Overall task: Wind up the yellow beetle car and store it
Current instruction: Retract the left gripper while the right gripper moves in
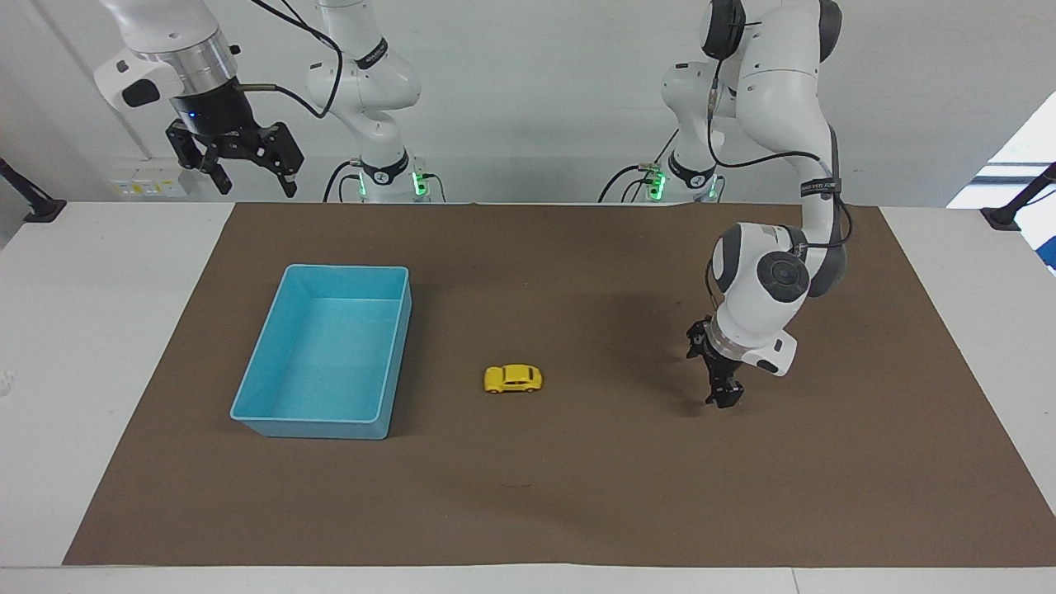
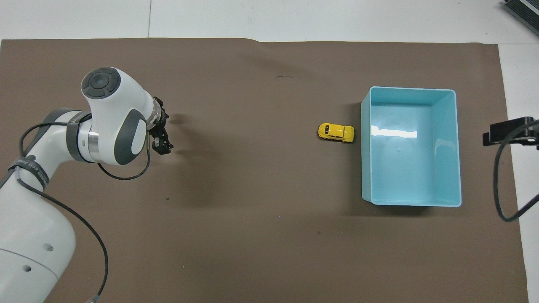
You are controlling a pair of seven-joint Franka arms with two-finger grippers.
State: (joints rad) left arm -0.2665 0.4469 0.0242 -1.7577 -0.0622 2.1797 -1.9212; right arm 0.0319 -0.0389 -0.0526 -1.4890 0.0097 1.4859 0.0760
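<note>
The right gripper [image 1: 249, 169] hangs open, waiting high above the table's right side; overhead it barely shows. Farther in, the blue bin [image 2: 457, 147] sits with the yellow beetle car [image 2: 335, 132] just beside its wall, though the facing view shows a gap. The left gripper [image 1: 719, 388], open and empty, hovers low over the brown mat [image 1: 577, 495].

One yellow beetle car [image 1: 512, 379], one blue bin [image 1: 326, 362], one brown mat [image 1: 577, 495] and two robot arms on one counter [image 1: 82, 330].
</note>
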